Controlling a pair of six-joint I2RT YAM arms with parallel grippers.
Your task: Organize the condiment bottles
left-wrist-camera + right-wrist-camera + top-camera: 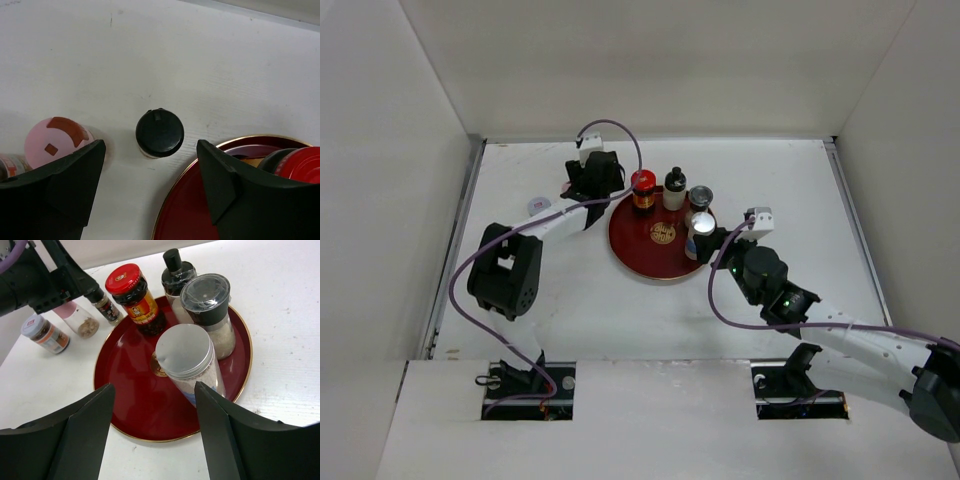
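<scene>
The white-and-black left arm (pixel 560 222) rises from its base to a folded black elbow, then reaches forward. Its wrist is bent so that the left end effector (pixel 150 147), with two black fingers, points forward and somewhat down, jaws standing apart. The right arm (pixel 860 340) stretches low, forward and leftward. The right end effector (pixel 154 390) tilts downward, its black fingers likewise spread.

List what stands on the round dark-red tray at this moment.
Red-capped jar, grey-capped grinder and silver-lidded jar stand on the tray. The black-topped bottle has its base hidden behind the grinder; the silver-lidded jar partly covers the tray's gold emblem.
</scene>
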